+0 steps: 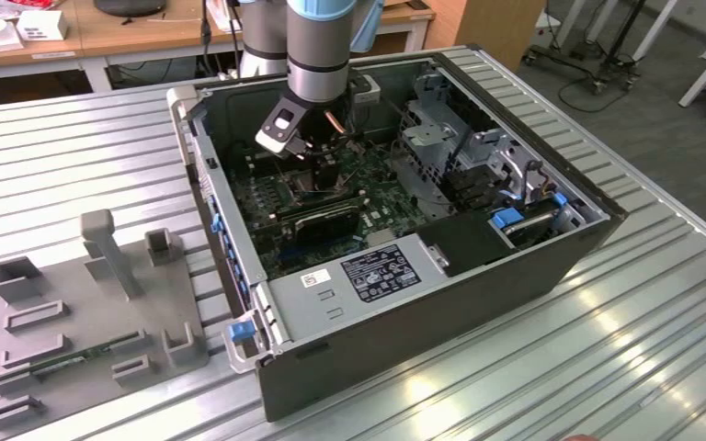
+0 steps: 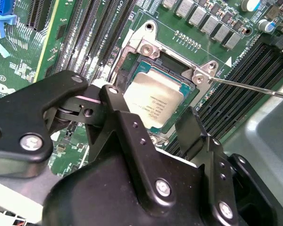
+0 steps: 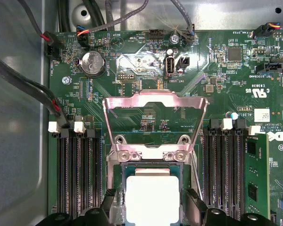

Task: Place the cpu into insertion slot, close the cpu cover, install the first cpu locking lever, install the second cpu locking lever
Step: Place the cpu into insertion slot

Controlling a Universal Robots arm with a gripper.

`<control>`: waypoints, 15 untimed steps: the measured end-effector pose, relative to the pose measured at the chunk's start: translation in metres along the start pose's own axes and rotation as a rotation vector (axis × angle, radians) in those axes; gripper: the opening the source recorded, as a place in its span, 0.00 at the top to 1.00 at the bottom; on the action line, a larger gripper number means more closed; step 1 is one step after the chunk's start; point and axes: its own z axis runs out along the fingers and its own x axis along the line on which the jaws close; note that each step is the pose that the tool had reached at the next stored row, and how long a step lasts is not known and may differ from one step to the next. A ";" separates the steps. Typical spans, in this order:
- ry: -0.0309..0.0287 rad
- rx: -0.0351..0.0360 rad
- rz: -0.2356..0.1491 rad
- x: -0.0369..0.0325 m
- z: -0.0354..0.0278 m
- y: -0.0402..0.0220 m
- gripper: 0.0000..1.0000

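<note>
- Step-wise I'd call this the tail end of step one. The chip (image 3: 152, 190) lies flat in the socket (image 2: 127, 49), right between the fingertips of the gripper (image 2: 151, 104).
- The gripper looks open to me. In both wrist views its fingers (image 2: 114, 96) stand on either side of the chip with a bit of gap each side, so it isn't pinching anything.
- The cover (image 3: 155, 95) is flipped up on its hinge just past the fingertips, standing over the green board (image 3: 146, 70). It's definitely not shut yet.
- One lever (image 2: 254, 87), a thin wire rod, runs out to one side of the fingers and doesn't look hooked down. I can't pick out the second one for sure.
- Memory slots (image 3: 78, 174) run close along both sides of the fingers, so it's tight in there.
- In the exterior view the arm reaches down into the open case (image 1: 451, 303), with the gripper low over the board.
- My guess is the cover can't swing down while the fingers straddle the chip. Any next move calls for lifting straight clear without nudging the chip, since that thin frame and the socket won't forgive a sideways bump.
- I can't tell whether the chip is fully seated.
</note>
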 end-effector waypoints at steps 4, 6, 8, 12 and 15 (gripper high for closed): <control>0.0003 -0.0001 0.000 0.0000 0.0023 0.0000 0.32; 0.0000 0.0000 0.000 -0.0001 0.0024 0.0000 0.32; 0.0000 0.0000 0.000 -0.0001 0.0025 0.0000 0.32; 0.0001 0.0000 0.000 -0.0001 0.0026 0.0000 0.32; -0.0003 0.0002 0.000 -0.0001 0.0026 -0.0001 0.33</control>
